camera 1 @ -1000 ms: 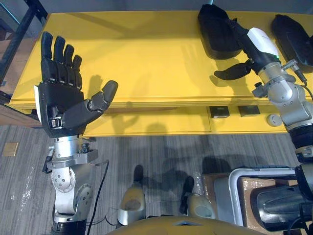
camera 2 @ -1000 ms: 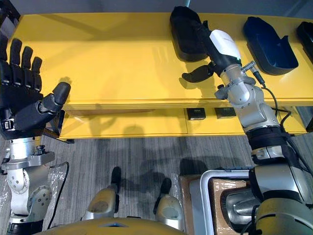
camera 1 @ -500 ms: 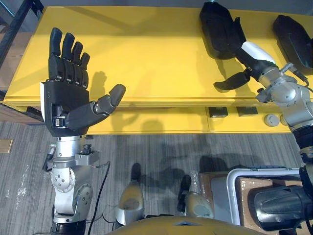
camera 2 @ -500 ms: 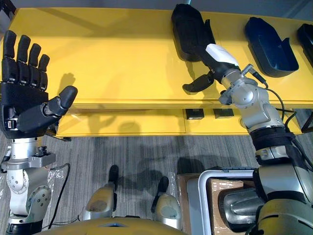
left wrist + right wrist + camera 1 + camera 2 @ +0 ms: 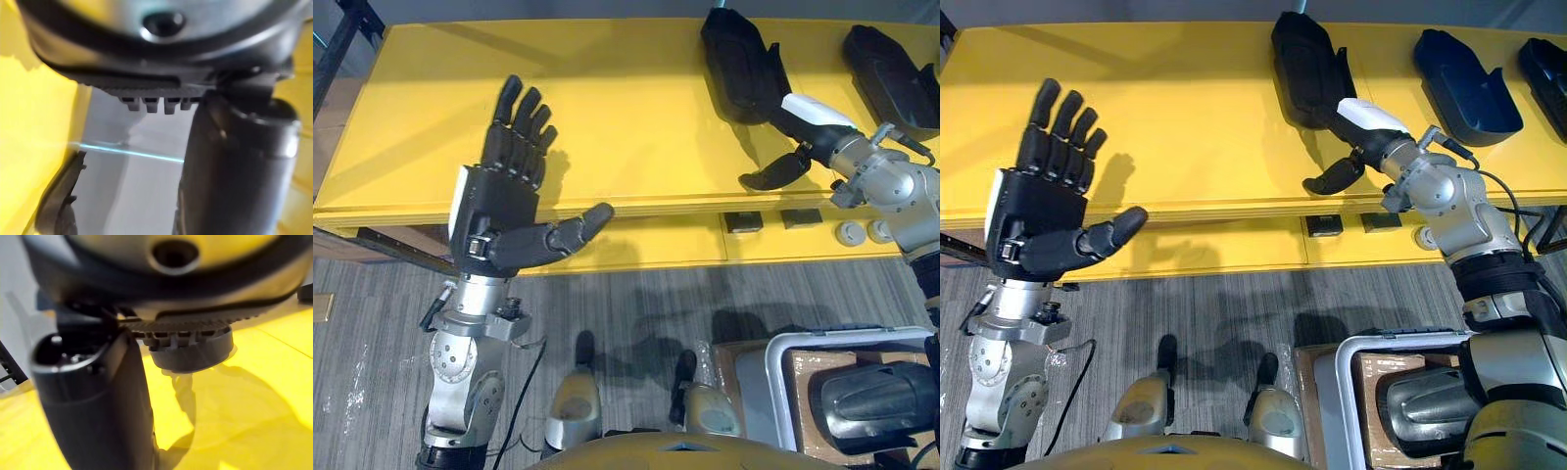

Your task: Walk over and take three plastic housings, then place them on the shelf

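Observation:
Three dark plastic housings lie along the back of the yellow shelf [image 5: 607, 98]: a black one [image 5: 1301, 61], a navy one [image 5: 1464, 83] and a third [image 5: 1547, 69] at the right edge. My right hand [image 5: 1363, 116], with a white cover on its back, reaches over the shelf. Its straight fingers lie along the near right side of the black housing [image 5: 736, 59] and the thumb [image 5: 771, 174] sticks out to the side. The right wrist view shows that housing's rounded end [image 5: 190, 347] past the thumb. My left hand [image 5: 499, 211] is raised open, palm sideways, over the shelf's front left part.
A grey bin [image 5: 773, 367] with cardboard in it stands on the floor at the lower right. Small dark boxes lie on the lower shelf. A dark frame [image 5: 342, 29] stands past the shelf's left end.
My left hand has swung to the right and tilted, fingers still spread. My right hand has flattened lower along the black housing. The view has shifted a little.

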